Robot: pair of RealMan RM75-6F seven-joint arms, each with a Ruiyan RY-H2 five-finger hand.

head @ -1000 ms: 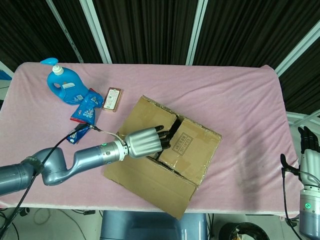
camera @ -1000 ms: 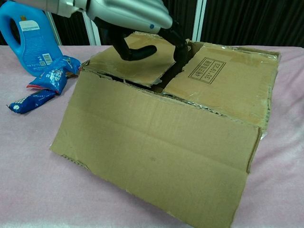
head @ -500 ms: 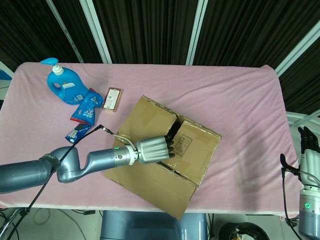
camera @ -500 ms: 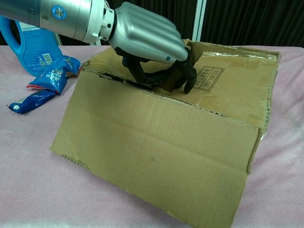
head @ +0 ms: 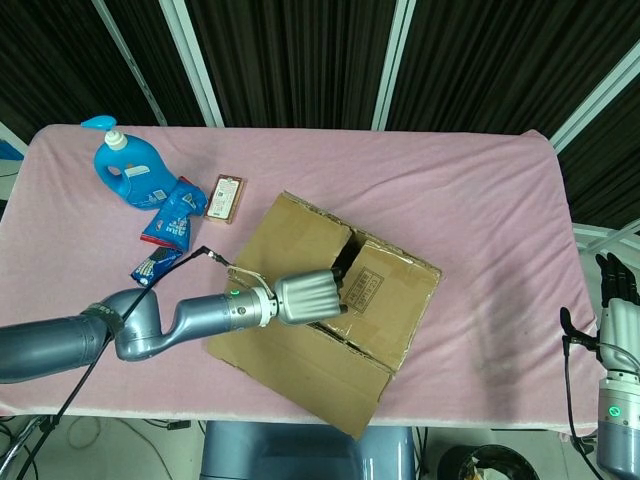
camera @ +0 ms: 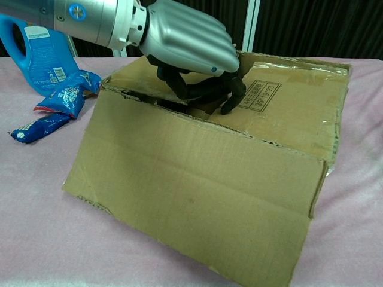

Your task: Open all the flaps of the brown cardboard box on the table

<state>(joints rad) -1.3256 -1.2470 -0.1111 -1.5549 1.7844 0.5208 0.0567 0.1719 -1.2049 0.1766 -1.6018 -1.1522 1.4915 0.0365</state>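
Observation:
The brown cardboard box (head: 385, 290) sits mid-table, turned at an angle. Its near outer flap (camera: 191, 191) is folded out and slopes down toward me. The two inner flaps lie nearly flat on top; the right one carries a printed label (camera: 260, 89). My left hand (camera: 185, 39) is over the seam between them, its dark fingers (camera: 206, 92) curled around the near corner of the left inner flap (head: 295, 240). From the head view, the left hand (head: 310, 297) covers that corner. My right hand (head: 617, 300) hangs off the table's right edge, fingers straight, holding nothing.
A blue detergent bottle (head: 125, 170) stands at the back left. Beside it lie two blue snack packets (head: 172, 213) (head: 155, 265) and a small flat carton (head: 225, 197). Pink cloth (head: 480, 190) covers the table. The left arm (head: 150, 330) crosses the front left.
My left hand moved down a little at the box top and curled its fingers down into the seam, taking hold of the left inner flap's corner. The right hand stayed still.

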